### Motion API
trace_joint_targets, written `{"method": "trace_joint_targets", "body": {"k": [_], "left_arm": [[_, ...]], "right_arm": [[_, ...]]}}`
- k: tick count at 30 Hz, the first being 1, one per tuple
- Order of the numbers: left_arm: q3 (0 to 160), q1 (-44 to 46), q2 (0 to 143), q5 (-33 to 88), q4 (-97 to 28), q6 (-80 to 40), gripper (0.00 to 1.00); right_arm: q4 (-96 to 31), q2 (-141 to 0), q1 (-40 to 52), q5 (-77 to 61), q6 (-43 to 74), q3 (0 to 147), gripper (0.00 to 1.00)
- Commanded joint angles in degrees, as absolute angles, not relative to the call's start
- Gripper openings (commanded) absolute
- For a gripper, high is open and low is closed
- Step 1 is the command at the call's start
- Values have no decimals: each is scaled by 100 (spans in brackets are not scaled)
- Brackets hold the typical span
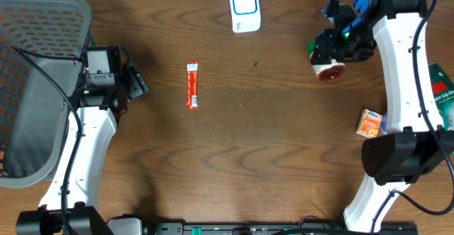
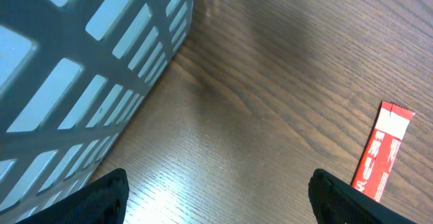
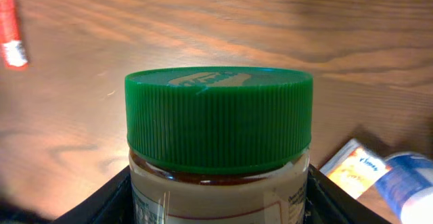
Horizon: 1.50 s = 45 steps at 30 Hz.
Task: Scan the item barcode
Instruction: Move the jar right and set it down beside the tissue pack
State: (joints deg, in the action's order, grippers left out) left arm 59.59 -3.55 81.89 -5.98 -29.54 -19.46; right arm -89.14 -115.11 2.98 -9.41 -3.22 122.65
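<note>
My right gripper (image 1: 333, 50) is closed onto the jar (image 1: 328, 70). On the right wrist view the two black fingers (image 3: 101, 198) press against its glass sides just under the ribbed green lid (image 3: 220, 116), and the lid points out ahead of the fingertips. From overhead a round red-and-white part of the jar shows just below the gripper, with a sliver of green at its left edge. The jar is clear of the table (image 1: 269, 143). The white scanner (image 1: 245, 8) with its blue outline lies well off to that gripper's left and slightly farther out, with bare wood between them. An orange packet (image 1: 369, 123) sits back towards the right arm's base, behind the gripper, and a green-and-white package (image 1: 443, 93) lies farther to its right at the frame edge. My left gripper (image 1: 135, 84) has its jaws spread wide with nothing between them. On its wrist view only wood grain shows between the two dark fingertips (image 2: 101, 197). The grey basket (image 1: 35, 86) stands close on its left, and the red sachet (image 1: 192, 86) lies flat ahead and to its right, apart from both fingers.
</note>
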Motion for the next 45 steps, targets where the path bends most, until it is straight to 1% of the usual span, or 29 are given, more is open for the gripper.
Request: {"method": "trace_joint_targets", "body": {"k": [1,7,15,20,22,27,29,30,31,32,33,34,35,37,39,45], "left_arm": [[6023,-427,8158,-711,-2954,-1959,85],[6023,-427,8158,-711,-2954,-1959,85],[6023,-427,8158,-711,-2954,-1957,85],[6023,-427,8158,-711,-2954,-1957,85],[6023,-427,8158,-711,-2954,-1959,85],[6023,-427,8158,-711,-2954,-1959,85],[6023,-427,8158,-711,-2954,-1957,85],[6023,-427,8158,-711,-2954,-1957,85],[6023,-427,8158,-711,-2954,-1959,85],[6023,-427,8158,-711,-2954,-1959,85],[6023,-427,8158,-711,-2954,-1959,85],[6023,-427,8158,-711,-2954,-1959,85],[6023,-427,8158,-711,-2954,-1957,85],[6023,-427,8158,-711,-2954,-1959,85],[6023,-427,8158,-711,-2954,-1957,85],[6023,-427,8158,-711,-2954,-1957,85]], "right_arm": [[-8440,-11476,-54,-615,-318,11657,21],[-7188,-11476,-631,-161,64,10523,21],[-5485,-11476,-1345,-198,338,9321,22],[-4925,-11476,-1597,-187,292,8919,25],[-4733,-11476,-1671,-176,292,8783,25],[-4716,-11476,-1754,-150,292,8600,26],[-4716,-11476,-1772,-62,292,8527,33],[-4718,-11476,-1778,8,292,8493,38],[-4737,-11476,-1780,62,292,8462,45],[-4746,-11476,-1782,64,292,8442,49],[-4744,-11476,-1780,64,292,8423,57],[-4744,-11476,-1780,62,290,8418,68],[-4744,-11476,-1780,64,290,8418,77],[-4740,-11476,-1782,62,292,8418,91],[-4737,-11476,-1782,62,292,8418,99],[-4762,-11463,-1780,58,292,8499,99]]}}
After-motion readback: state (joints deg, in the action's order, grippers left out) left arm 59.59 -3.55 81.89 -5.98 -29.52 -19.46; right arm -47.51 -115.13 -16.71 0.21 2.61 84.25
